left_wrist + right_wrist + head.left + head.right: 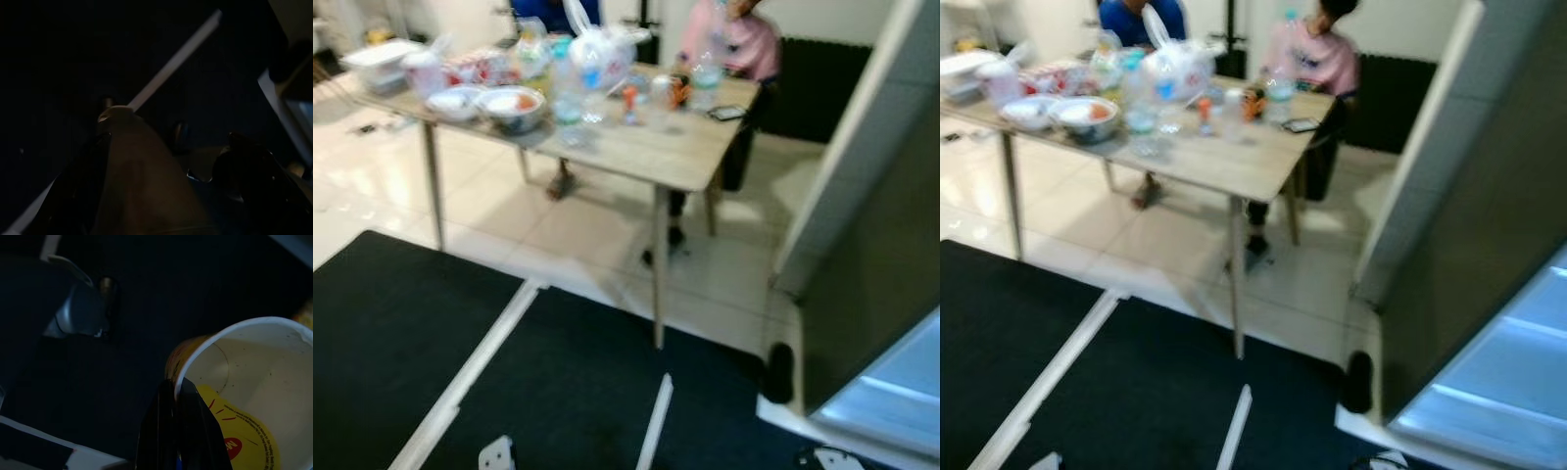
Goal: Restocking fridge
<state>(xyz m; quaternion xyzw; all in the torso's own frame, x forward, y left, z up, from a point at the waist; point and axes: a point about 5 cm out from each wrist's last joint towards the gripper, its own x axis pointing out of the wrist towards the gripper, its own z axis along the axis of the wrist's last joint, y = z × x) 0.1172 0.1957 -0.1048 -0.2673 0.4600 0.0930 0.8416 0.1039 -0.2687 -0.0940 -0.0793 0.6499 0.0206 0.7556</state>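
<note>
Right gripper (177,396) pinches rim of cup (254,382), one black finger (161,431) outside wall, other inside. Cup tilted, mouth toward camera, white inside, yellow outside with red print. Dark floor (146,293) behind. Grey robot part (78,308) beside it, dim.

Cup (244,396): paper, yellow outside with red print, pale inside; my right gripper (178,431) pinches its rim, one black finger inside the wall and one outside.
Cup pose: tilted, with the open mouth turned toward my wrist camera; I can see a yellow piece with red print in it and small dark specks on the inner wall.
Fridge (1489,245): on my right, with a grey door panel swung out toward me and a lit pale-blue interior low beside it.
Fridge shelves (1503,387): blurred; I cannot tell what they hold.
</note>
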